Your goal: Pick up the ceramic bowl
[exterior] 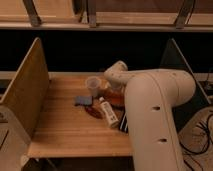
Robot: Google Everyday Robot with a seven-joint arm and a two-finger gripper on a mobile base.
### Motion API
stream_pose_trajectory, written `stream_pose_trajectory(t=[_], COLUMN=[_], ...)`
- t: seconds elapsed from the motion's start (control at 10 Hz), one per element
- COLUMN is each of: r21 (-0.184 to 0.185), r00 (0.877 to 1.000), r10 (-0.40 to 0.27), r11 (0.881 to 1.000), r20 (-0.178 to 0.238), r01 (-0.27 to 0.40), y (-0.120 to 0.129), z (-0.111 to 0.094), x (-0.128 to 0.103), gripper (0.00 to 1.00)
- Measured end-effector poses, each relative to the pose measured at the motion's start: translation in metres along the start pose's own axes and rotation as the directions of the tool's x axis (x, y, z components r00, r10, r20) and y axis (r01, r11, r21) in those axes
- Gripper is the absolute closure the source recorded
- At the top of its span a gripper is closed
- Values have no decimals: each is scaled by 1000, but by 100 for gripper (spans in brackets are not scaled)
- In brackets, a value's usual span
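Where the wooden table reaches its left edge, 1 upright wooden side panel rises. Toward the middle lies a small blue-grey flat object, and just right of it and farther back a pale translucent cup stands upright. In front of these rest a dark red flat utensil and a white bottle on its side, with a dark item at the bottle's near end. The ceramic bowl, orange-red, sits on the table right of the cup, partly hidden by the arm. The gripper hangs low at the bowl; whether it is clenched or released cannot be told. The bulky white arm fills the right, in front of 1 dark side panel.
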Motion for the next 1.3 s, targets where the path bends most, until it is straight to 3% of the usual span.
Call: stream_pose_trajectory(t=[0.3,0.7,1.3], r21=[-14,8,-4], r00=[999,1000,996], r10=[-22,-15,34], r11=[1000,1000,999], r20=[-32,-14,79], r01=[22,15,-33], y=[0,-11,-9], z=[7,-3,-54], x=[3,-9,-16], gripper=[57,97,100])
